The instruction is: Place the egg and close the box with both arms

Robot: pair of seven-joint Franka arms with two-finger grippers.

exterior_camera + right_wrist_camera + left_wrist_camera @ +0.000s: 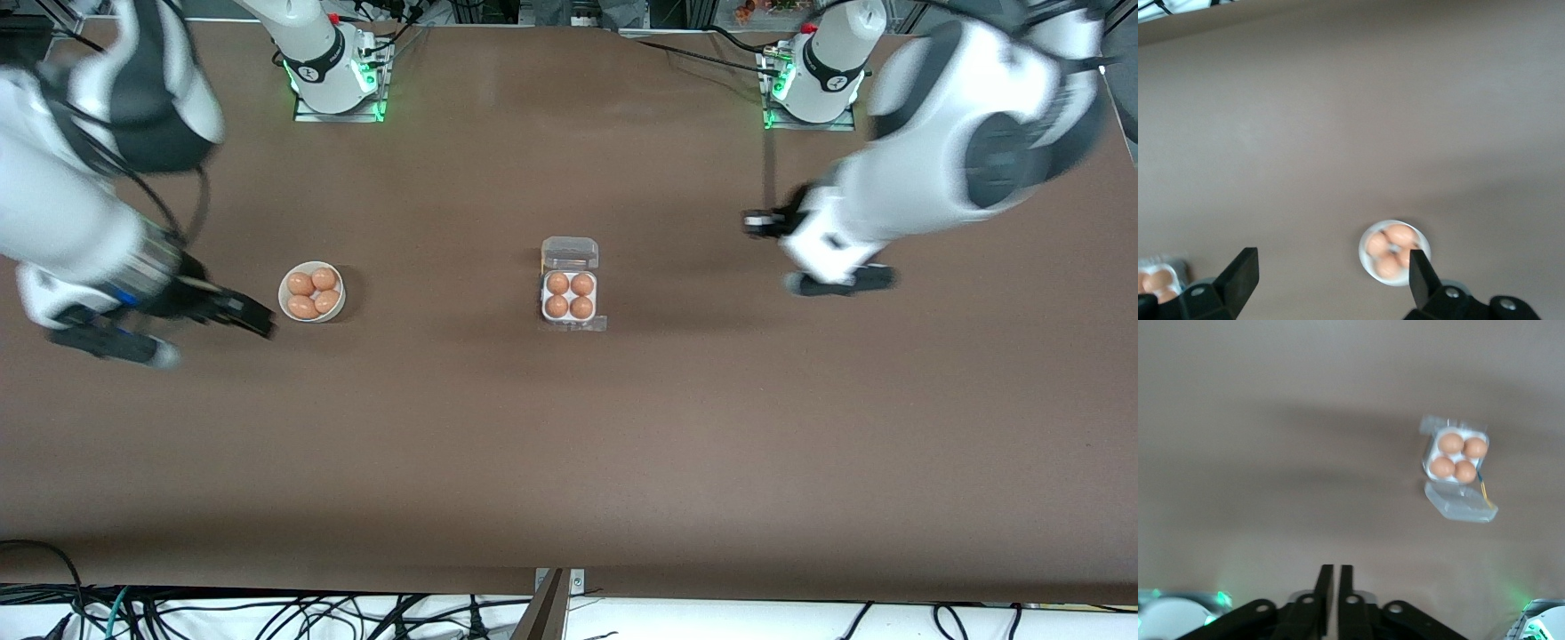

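Note:
The box (545,312) stands at the table's middle, its clear lid (570,252) lying open, toward the robots' bases. All of its cells hold brown eggs (557,284); I cannot tell which is the task's egg. My right gripper (260,321) is open and empty, high over the table near the white bowl (284,286). In the right wrist view the gripper (1331,267) frames bare table, with the bowl (1363,252) by one finger. My left gripper (752,222) is shut and empty, over bare table toward the left arm's end. Its wrist view shows the gripper (1331,573), box (1458,457) and lid (1461,508).
The bowl holds several more brown eggs (302,284) and sits toward the right arm's end, level with the box. The arms' green-lit bases (338,84) stand along the table's edge farthest from the front camera. Cables hang past the nearest edge.

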